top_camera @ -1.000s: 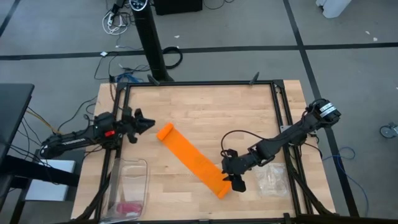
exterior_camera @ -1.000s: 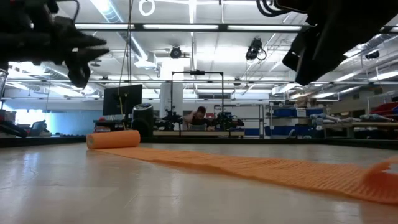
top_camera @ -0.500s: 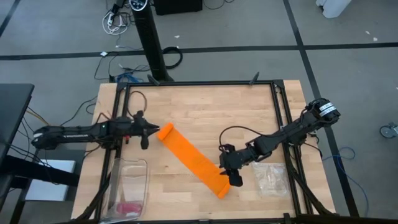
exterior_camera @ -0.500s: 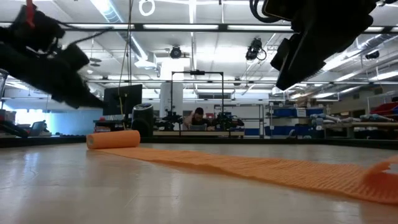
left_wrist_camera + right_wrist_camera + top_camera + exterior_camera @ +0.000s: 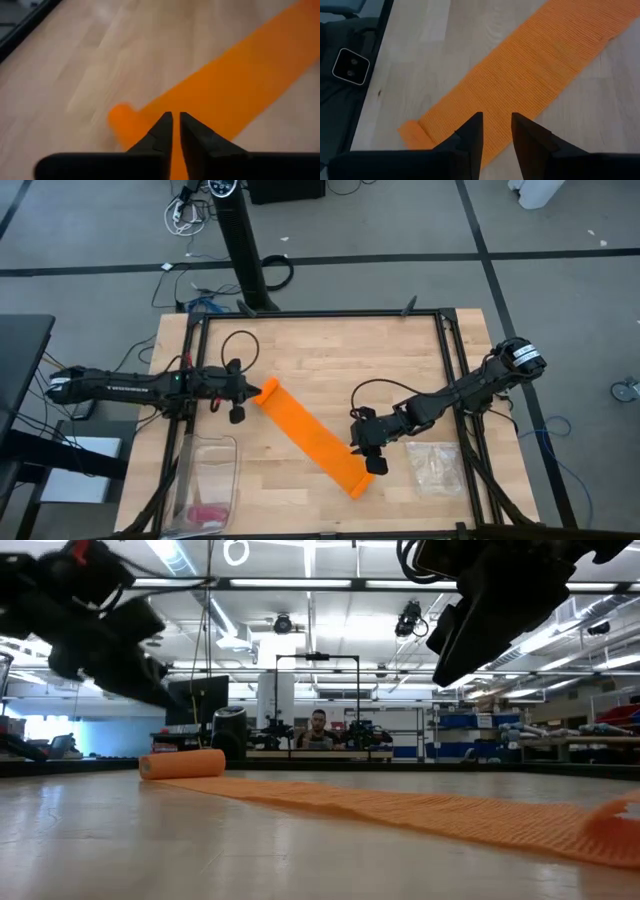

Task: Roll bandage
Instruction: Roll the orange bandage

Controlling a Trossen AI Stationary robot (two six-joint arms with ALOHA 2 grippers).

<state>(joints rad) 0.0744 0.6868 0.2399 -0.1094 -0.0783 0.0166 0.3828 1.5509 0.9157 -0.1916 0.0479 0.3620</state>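
Left gripper [image 5: 173, 119]: jaws nearly closed, thin slit, holding nothing, just above the rolled end of the bandage [image 5: 305, 434]. Right gripper [image 5: 496, 122]: jaws narrowly parted, empty, over the flat end. Bandage lies diagonally across the table [image 5: 330, 350], mostly unrolled.

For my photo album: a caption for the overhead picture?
Two robot arms close in on a partly unrolled orange bandage lying across a wooden table.

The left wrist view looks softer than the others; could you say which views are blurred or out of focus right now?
Left wrist view: the bandage and wood are smeared, only the near-closed left gripper is crisp. Right wrist view: sharp, the weave shows past the right gripper. Low view: both arms are dark silhouettes against bright ceiling lights. High view: evenly lit.
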